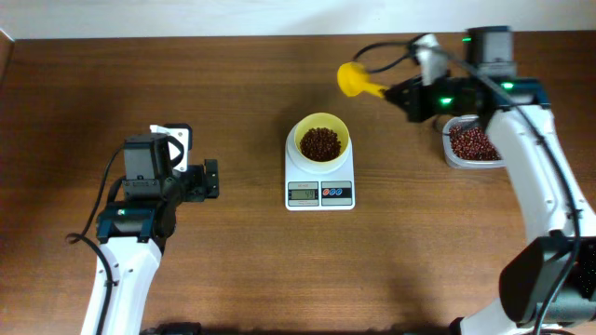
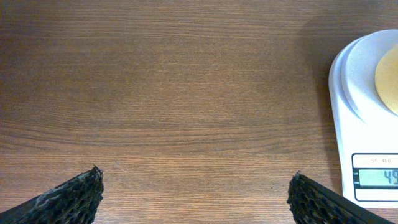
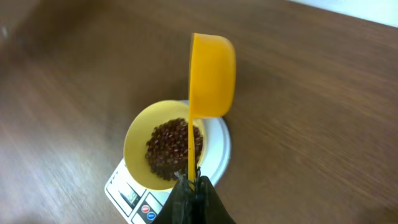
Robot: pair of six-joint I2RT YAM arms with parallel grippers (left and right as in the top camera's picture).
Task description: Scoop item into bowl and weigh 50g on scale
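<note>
The pale yellow bowl [image 1: 300,138] stands on the white scale [image 1: 319,194] at mid-table, holding a heap of reddish-brown beans [image 1: 320,143]. My right gripper [image 1: 402,93] is shut on the handle of a yellow scoop [image 1: 355,80], which hangs behind and to the right of the bowl. In the right wrist view the scoop [image 3: 211,74] is turned on its edge, with the bowl [image 3: 138,134], beans [image 3: 171,149] and scale [image 3: 134,193] beyond it. My left gripper [image 1: 212,180] is open over bare table left of the scale [image 2: 367,124], nothing between its fingers.
A clear container [image 1: 449,149] with more beans [image 1: 473,142] sits at the right, under the right arm. Bare wooden table surrounds the scale. The table's far edge runs along the top of the overhead view.
</note>
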